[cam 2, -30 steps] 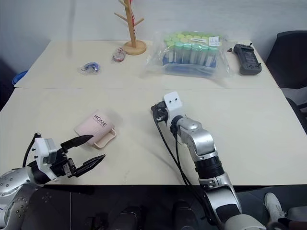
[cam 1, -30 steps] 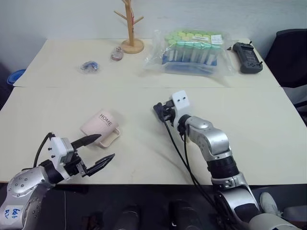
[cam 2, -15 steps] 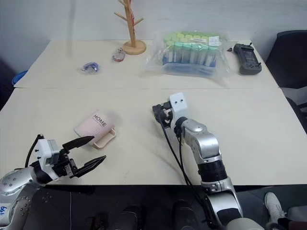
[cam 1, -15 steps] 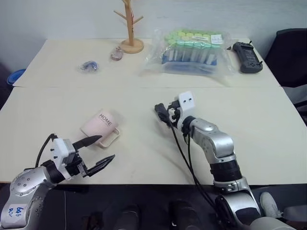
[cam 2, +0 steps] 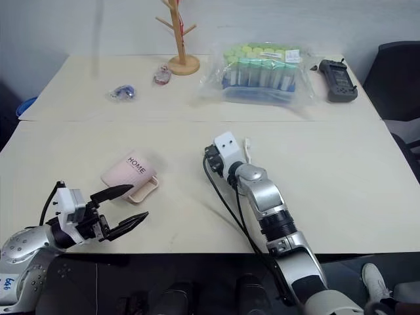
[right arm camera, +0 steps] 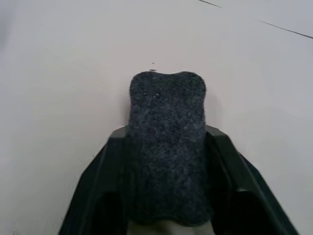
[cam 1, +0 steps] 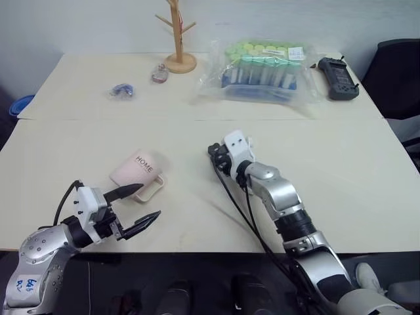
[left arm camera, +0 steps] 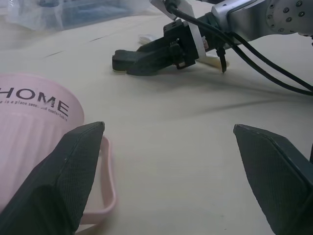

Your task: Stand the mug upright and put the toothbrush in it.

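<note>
Lying on its side: mug, handle toward near edge | left pincer wide open | right pincer state unclear

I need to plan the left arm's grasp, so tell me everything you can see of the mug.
The mug is pale pink and looks like plastic, with faint vertical ribbing and "HOME" in dark letters over a line of smaller print. It lies on its side on the near table, not yet stood up, with its squared loop handle resting toward the robot. The left claw is open just short of it, one finger near the handle; whether it touches, I cannot tell.
</note>
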